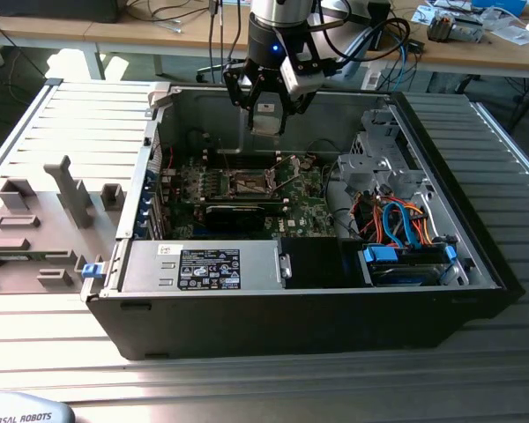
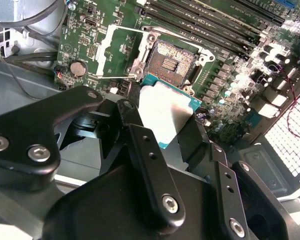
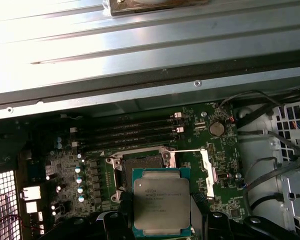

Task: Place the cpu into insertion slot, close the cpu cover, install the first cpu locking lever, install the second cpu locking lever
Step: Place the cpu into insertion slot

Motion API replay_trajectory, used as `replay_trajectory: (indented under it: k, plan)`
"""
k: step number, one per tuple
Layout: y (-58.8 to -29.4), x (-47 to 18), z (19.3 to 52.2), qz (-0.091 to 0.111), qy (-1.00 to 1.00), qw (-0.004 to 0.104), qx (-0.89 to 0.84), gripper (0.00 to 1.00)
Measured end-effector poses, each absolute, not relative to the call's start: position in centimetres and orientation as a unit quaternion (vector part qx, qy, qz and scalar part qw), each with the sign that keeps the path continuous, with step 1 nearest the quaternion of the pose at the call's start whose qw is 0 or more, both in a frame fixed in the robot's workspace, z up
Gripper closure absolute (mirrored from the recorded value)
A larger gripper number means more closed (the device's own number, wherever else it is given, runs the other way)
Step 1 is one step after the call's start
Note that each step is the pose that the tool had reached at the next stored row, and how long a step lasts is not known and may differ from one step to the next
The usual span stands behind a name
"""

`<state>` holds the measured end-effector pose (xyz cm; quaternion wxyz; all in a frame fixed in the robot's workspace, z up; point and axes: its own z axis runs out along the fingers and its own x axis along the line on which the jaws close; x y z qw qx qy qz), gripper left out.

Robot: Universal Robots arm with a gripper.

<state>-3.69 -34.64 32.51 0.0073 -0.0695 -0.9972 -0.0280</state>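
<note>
A: Cpu (image 3: 161, 202) position?

B: Up in the gripper (image 1: 266, 122) — pinched tight by two opposite edges, metal top facing the first wrist view, held level and well above the motherboard (image 1: 309, 207).

A: And the insertion slot (image 2: 172, 62)?

B: Directly underneath, bare and uncovered. Edges squared up with the cpu's in the first wrist view, though seemingly a touch off-centre — hard to judge from this height.

A: Cpu cover (image 2: 104, 47)?

B: Open, tipped back to one side of the insertion slot, out of the space above it.

A: Anything crowding in?

B: Memory slots (image 3: 130, 131) just beside the insertion slot on one flank. Coin battery (image 3: 216, 128) out beyond the cpu cover. Coloured cables (image 1: 397, 220) well apart, toward the exterior view's right. Nothing between cpu and insertion slot.

A: Walls?

B: Back wall of the computer case (image 1: 203, 115) behind the gripper in the exterior view, not touching.
</note>
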Motion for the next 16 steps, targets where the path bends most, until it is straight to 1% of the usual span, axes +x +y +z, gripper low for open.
replay_trajectory:
  k: [16]
  plan:
    - [-34.63,-3.69,32.51,-0.028,-0.996,0.007,-0.079,0.46]
